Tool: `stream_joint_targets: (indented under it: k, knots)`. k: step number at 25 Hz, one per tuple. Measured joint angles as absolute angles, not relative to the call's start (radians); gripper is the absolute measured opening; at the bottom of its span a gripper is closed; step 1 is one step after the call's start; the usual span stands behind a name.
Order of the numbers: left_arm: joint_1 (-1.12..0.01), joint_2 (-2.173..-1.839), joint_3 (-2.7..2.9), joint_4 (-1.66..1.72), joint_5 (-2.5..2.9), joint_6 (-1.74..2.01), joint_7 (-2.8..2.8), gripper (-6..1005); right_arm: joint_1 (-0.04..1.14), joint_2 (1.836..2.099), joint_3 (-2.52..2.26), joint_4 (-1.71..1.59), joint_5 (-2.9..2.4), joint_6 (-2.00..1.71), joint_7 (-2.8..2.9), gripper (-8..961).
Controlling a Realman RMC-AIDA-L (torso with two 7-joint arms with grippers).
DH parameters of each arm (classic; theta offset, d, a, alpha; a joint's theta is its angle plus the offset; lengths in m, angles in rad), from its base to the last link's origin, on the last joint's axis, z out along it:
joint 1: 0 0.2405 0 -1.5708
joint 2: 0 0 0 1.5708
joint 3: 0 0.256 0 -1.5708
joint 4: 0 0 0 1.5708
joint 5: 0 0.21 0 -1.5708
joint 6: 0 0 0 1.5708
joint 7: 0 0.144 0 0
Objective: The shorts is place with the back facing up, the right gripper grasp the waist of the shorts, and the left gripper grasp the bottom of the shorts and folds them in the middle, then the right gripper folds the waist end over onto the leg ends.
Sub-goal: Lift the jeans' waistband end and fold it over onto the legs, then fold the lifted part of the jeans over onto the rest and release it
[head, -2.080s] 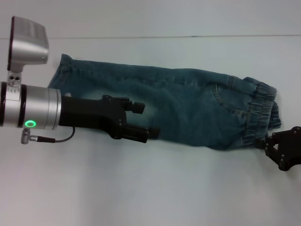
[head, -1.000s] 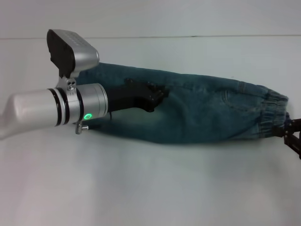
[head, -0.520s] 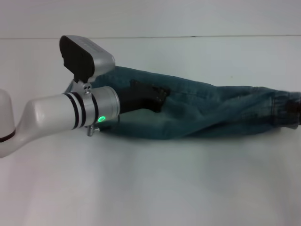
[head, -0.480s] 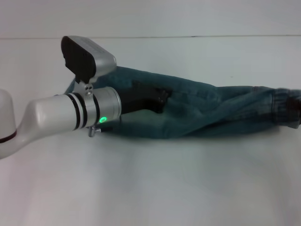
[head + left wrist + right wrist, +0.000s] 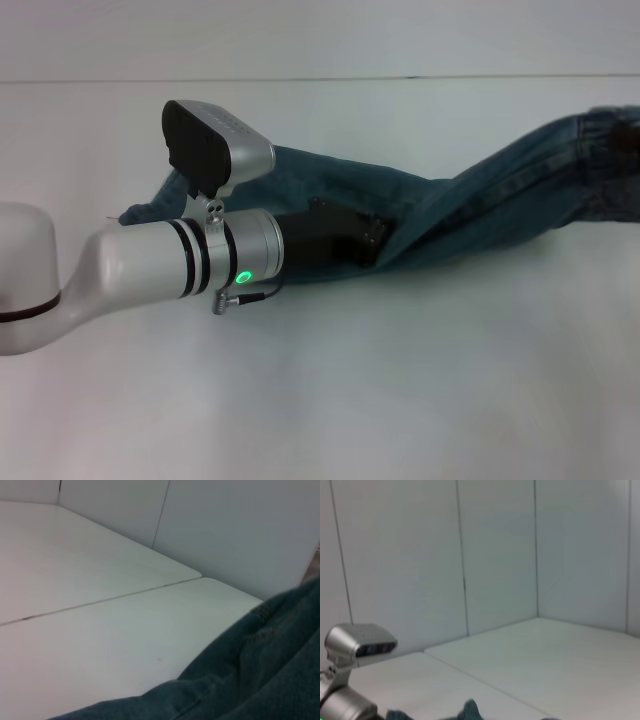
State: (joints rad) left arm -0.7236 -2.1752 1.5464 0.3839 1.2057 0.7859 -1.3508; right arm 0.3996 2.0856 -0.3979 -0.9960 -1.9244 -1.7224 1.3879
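Observation:
The blue denim shorts [image 5: 480, 200] stretch across the white table in the head view. Their leg ends [image 5: 135, 215] rest on the left. The waist end [image 5: 610, 140] is raised off the table at the right edge of the picture. My left gripper [image 5: 378, 240] reaches in from the left and sits on the middle of the shorts, its fingers together on the denim. Denim [image 5: 270, 670] fills the near corner of the left wrist view. My right gripper is out of view. A small piece of the shorts [image 5: 469, 711] shows in the right wrist view.
The white table [image 5: 400, 400] spreads around the shorts, with a seam [image 5: 100, 600] across it and white wall panels [image 5: 495, 555] behind. My left arm's wrist camera [image 5: 360, 645] shows low in the right wrist view.
The waist end has swung up and back at the right, off the table. My left gripper has slid further right along the shorts, and the leg ends now show beside my arm.

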Motion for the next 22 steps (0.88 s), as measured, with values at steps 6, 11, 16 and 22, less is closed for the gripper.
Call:
stream_joint_targets:
  k: [6,11,16,22]
  knots:
    - [-0.722,-2.175,1.63,0.382,1.116,0.785,-1.351,0,0.487,2.086,-0.402,-0.959,-1.917,-1.713,1.388,48]
    - [-0.719,-2.175,1.73,0.384,1.027,0.783,-1.351,0,0.553,2.087,-0.445,-0.916,-1.917,-1.673,1.382,49]
    - [-0.701,-2.175,1.79,0.397,0.967,0.738,-1.35,1,0.586,2.085,-0.503,-0.891,-1.915,-1.615,1.381,49]
    - [-0.6,-2.175,1.653,0.442,0.959,0.738,-1.313,1,0.607,2.083,-0.561,-0.886,-1.915,-1.55,1.376,50]
